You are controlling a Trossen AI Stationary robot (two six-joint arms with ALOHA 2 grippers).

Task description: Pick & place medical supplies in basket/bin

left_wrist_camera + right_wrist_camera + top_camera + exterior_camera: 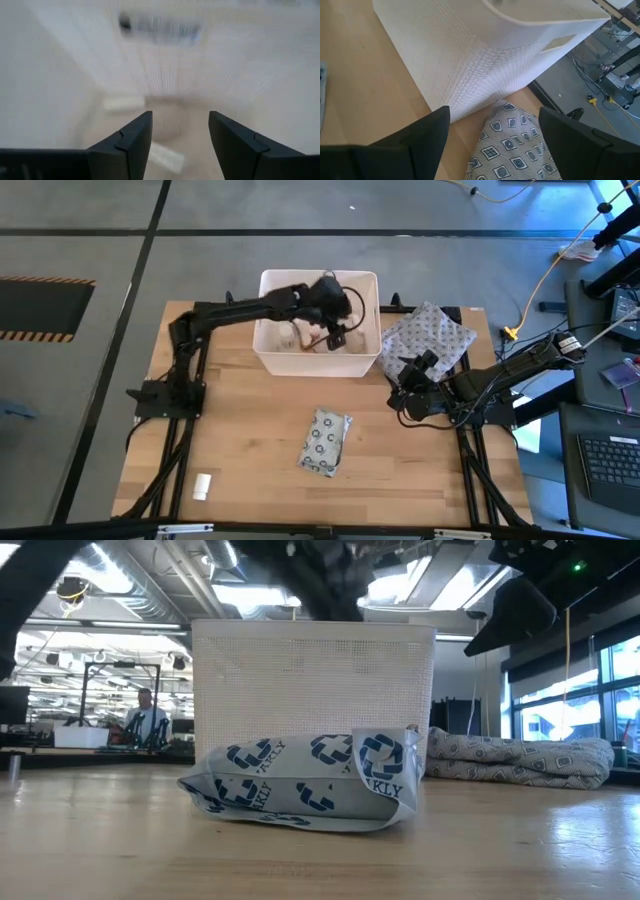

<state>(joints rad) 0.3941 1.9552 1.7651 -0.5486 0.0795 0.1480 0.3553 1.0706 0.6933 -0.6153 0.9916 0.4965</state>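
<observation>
The white bin (pixel 318 360) stands at the table's far middle, and in the low view the bin (pixel 315 690) rises behind the packet. My left gripper (pixel 335 330) reaches down into the bin and is open (pixel 180 120) and empty. Below it, on the bin floor, lie blurred supplies: a small white tube (pixel 122 103), a cream roll (pixel 167 120) and another white piece (pixel 167 157). The flat grey dotted packet (pixel 325 442) (pixel 300 785) lies on the table nearer the front. A small white bottle (pixel 203 486) lies near the front left. My right gripper (pixel 405 370) is open (pixel 494 112) over the pouch's near end, right of the bin.
The larger grey patterned cloth pouch (pixel 428 338) (pixel 512 145) lies right of the bin, against its wall (pixel 470 65), and shows as a low mound in the low view (pixel 520 760). Bare wood spreads around the packet. A person shows far back in the room (pixel 145 720).
</observation>
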